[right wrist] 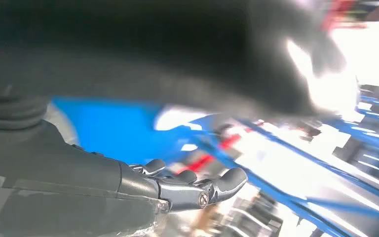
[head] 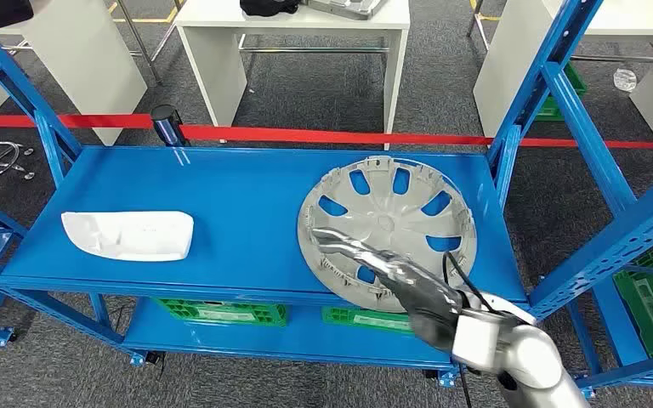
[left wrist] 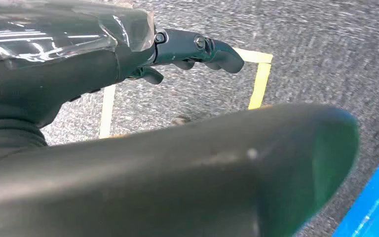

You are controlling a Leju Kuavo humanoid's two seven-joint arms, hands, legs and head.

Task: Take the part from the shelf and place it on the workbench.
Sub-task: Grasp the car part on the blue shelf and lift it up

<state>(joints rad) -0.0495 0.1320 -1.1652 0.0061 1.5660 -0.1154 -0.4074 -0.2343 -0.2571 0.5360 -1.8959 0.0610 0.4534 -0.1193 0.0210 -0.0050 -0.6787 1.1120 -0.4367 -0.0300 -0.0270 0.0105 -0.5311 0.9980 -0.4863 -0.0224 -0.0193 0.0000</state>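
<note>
The part, a grey wheel cover (head: 387,234) with cut-out slots around its face, lies flat on the blue shelf (head: 221,195), toward the shelf's right end and close to the front edge. The right hand (head: 374,259) reaches over it from the near side, its fingers (head: 340,242) stretched out long across the cover's lower face, apart and not wrapped around anything; whether they touch the surface or hover just above it cannot be told from the head view. The right wrist view is heavily blurred, yet it shows the same fingers extended and spread, with nothing between them and the thick thumb (right wrist: 177,54). So the pickup is only at its approach: no grasp is made, the cover is not lifted, and carrying it to the workbench and setting it down are all left to do. A white moulded piece (head: 127,235) rests well apart at the left end of the same shelf, untouched. The left hand (left wrist: 192,49) hangs over grey carpet marked with yellow tape (left wrist: 259,84), its dark fingers extended open and holding nothing. Beyond the shelf a red barrier tape (head: 323,134) runs across, and white tables (head: 293,25) stand behind it; one of these may be the workbench, though that is a guess.
</note>
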